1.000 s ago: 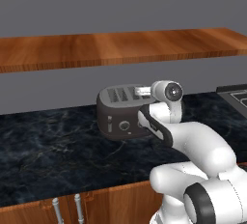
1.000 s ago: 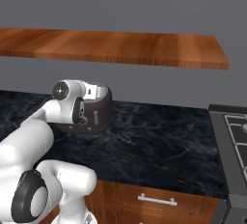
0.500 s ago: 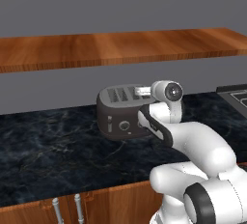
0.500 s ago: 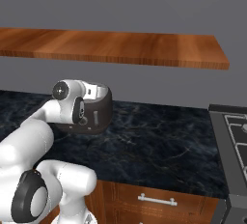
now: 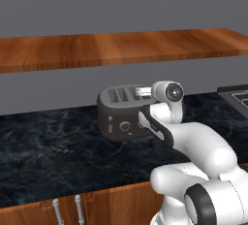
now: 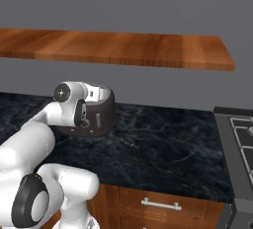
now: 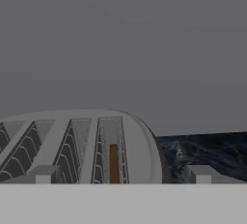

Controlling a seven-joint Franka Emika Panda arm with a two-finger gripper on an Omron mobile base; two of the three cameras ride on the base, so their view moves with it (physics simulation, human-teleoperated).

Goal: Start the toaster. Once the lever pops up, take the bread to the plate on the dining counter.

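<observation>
End effector point(image 7: 120, 175) hovers just above the toaster point(image 5: 123, 115), fingers point(image 7: 44, 174) spread wide, nothing between them. Toaster sits on the black marble bench point(image 5: 53, 156), directly below and slightly ahead of the end effector. Bread point(image 7: 113, 162) stands edge-up in the slot between the two fingertips, its long axis running away from the hand along the slot. Levers lie on the toaster's front face, below the end effector and toward the robot's side. Judgement: the toaster is already started and the lever still needs to pop up. Wooden shelf point(image 5: 121, 49) overhead.
</observation>
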